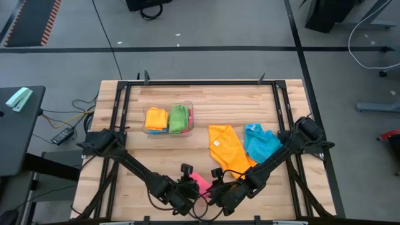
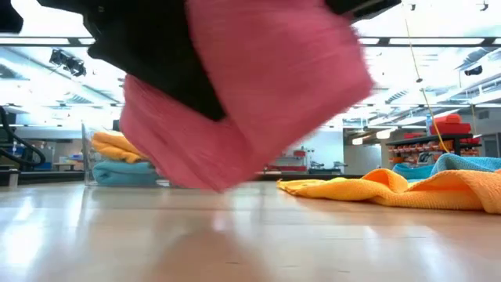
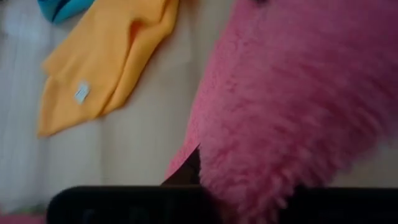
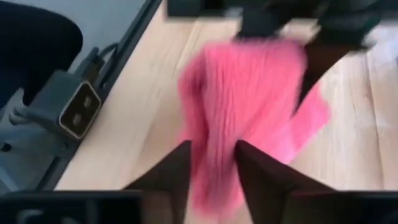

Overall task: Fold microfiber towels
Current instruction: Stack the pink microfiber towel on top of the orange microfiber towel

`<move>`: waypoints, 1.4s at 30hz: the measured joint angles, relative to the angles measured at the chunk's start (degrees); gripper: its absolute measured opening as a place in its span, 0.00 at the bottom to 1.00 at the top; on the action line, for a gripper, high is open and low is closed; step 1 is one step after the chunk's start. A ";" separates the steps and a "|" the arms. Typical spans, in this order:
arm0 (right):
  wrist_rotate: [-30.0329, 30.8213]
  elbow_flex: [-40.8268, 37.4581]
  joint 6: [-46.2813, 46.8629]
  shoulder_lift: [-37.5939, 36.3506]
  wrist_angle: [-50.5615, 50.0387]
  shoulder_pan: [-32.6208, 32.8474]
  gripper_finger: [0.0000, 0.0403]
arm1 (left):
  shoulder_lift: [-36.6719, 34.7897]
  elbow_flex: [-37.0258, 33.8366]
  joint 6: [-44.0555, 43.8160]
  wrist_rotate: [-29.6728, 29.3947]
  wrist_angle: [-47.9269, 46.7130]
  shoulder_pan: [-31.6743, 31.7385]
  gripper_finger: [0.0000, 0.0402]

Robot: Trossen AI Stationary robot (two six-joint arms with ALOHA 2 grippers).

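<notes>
A pink microfiber towel (image 1: 200,181) hangs bunched near the table's near edge, between my two grippers. My left gripper (image 1: 190,195) is shut on it. My right gripper (image 4: 211,167) is open, its two fingers apart with the towel's near end (image 4: 214,180) between them. In the low view the pink towel (image 2: 243,102) hangs just over the tabletop. An orange towel (image 1: 228,149) and a blue towel (image 1: 261,142) lie spread and rumpled on the table at the right. My left gripper holds the pink towel in a bunch of several layers (image 3: 214,171), which covers the place of contact in its own wrist view. The right wrist view shows its dark fingers (image 4: 273,25) on either side of the towel's near end, with the cloth running up past them toward my left gripper. My right gripper: whether its open fingers touch the cloth between them cannot be told.
A clear plastic bin (image 1: 145,122) stands at the far left centre, holding a folded orange towel (image 1: 156,119) and a folded green one (image 1: 179,117). A dark metal frame (image 1: 200,82) runs around the table's edges. Bare wood (image 1: 144,156) lies left of the grippers.
</notes>
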 joint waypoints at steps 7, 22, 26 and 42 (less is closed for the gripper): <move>4.21 -0.02 0.79 -4.62 -9.49 0.00 0.54 | -6.10 0.00 -2.82 1.77 -15.34 2.23 0.13; 10.59 -3.37 1.43 -5.02 -13.45 -0.56 0.56 | -17.59 0.00 2.24 4.33 -36.22 16.11 0.07; 11.97 -3.54 0.07 -5.04 -13.29 -0.55 0.56 | -21.08 0.00 -1.39 15.21 -39.31 23.53 0.10; 13.20 -3.58 -0.55 -5.09 -14.73 -0.55 0.56 | -29.07 -0.04 1.71 39.51 -47.53 53.81 0.09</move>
